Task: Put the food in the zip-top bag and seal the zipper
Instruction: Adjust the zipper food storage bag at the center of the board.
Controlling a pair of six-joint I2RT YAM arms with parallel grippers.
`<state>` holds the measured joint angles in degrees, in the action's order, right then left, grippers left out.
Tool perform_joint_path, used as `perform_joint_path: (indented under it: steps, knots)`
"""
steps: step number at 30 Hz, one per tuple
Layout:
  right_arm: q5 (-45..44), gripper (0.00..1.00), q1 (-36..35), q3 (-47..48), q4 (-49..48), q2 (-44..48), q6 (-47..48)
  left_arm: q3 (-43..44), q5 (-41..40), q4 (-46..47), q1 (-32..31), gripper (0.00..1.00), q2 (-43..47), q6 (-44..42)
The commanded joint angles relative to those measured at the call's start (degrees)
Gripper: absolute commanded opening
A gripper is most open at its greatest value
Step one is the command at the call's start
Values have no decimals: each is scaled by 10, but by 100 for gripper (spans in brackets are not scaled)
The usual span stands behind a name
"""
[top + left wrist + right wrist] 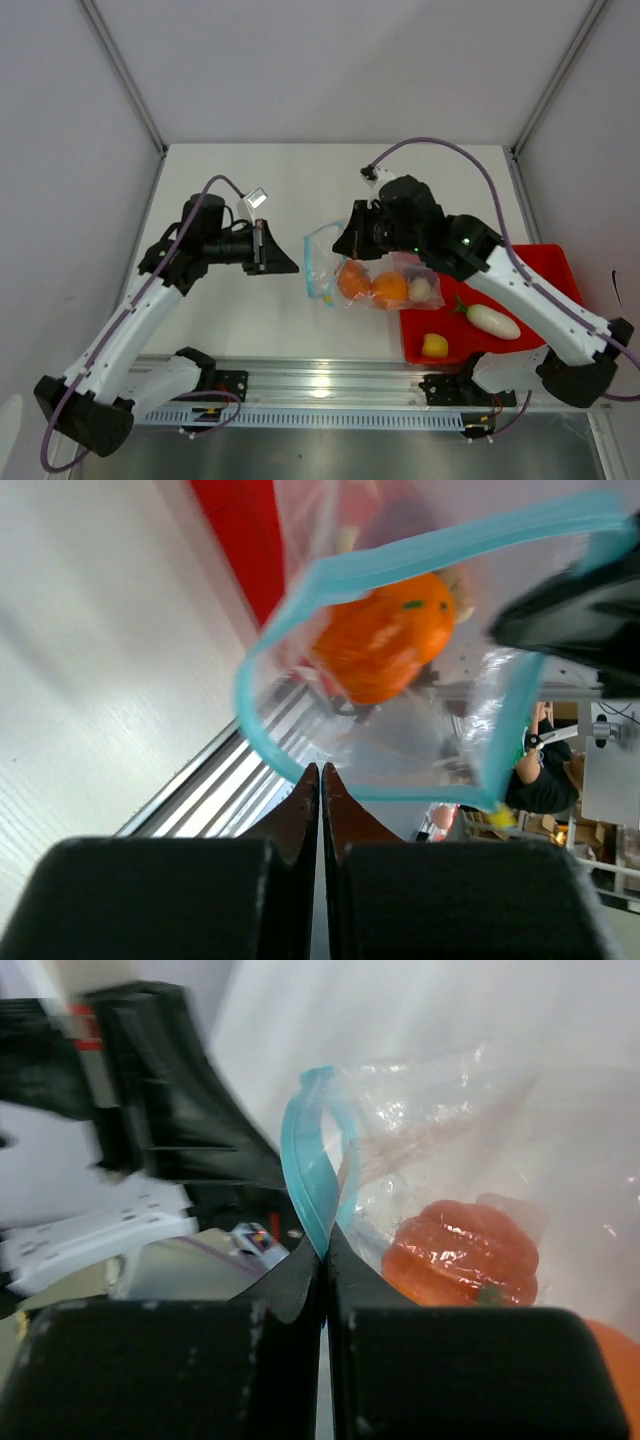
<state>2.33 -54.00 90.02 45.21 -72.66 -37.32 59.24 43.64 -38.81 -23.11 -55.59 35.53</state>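
The limp, slippery bag (pixel 325 258) is best held by its stiffer zipper (pixel 300 1160), which the right end effector (pixel 322 1255) pinches; the left end effector (pixel 320 780), pressed together, sits just short.

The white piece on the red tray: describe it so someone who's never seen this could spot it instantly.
Find the red tray on the right of the overhead view. Two foods lie on it: the white piece is the long one with a green stem, unlike the small, rounded yellow piece beside it.
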Motion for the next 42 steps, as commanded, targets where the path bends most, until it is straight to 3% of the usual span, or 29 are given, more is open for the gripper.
perform_joint_path:
  steps: [1,5,11,12,13,14,16,20,22,26,29,32,33,34,38,42]
  knots:
    - [64,0,36,-89,-3,-57,9,-40,-18,24,-1,1,-69,-2]
    - [59,0,57,-143,-32,-71,10,-50,-40,22,3,1,-96,-15]
    - [28,0,58,-100,-12,-35,29,23,-88,-34,3,2,-66,-36]
    - [29,0,58,-92,-7,-28,28,34,-105,-45,2,6,-54,-46]
    - [29,0,58,-80,-5,-23,25,38,-122,-54,3,18,-48,-49]
    - [34,0,58,-78,-5,-17,23,35,-146,-59,3,24,-41,-51]
    - [51,0,58,-76,-13,0,15,18,-137,-54,3,36,-33,-52]
    - [65,0,58,-74,-38,11,1,-51,-92,-21,-1,39,-25,-35]
    - [72,0,59,-74,-44,9,-3,-83,-74,11,-1,46,-8,-24]
    - [99,0,58,-74,-66,-1,-12,-78,-87,6,-2,49,-14,-29]
    - [99,0,58,-73,-70,1,-17,-83,-82,9,-2,43,-21,-29]
    - [92,0,58,-74,-73,2,-19,-88,-67,18,-3,20,-22,-20]
    - [90,0,58,-76,-75,2,-19,-87,-57,22,-3,4,-22,-18]
    - [89,0,58,-84,-80,1,-19,-85,-46,22,-3,0,-22,-16]
    - [75,0,63,-121,-94,-16,-8,-30,3,1,-3,0,-10,-9]
    - [37,0,68,-97,-21,-53,1,25,77,4,-16,1,17,49]
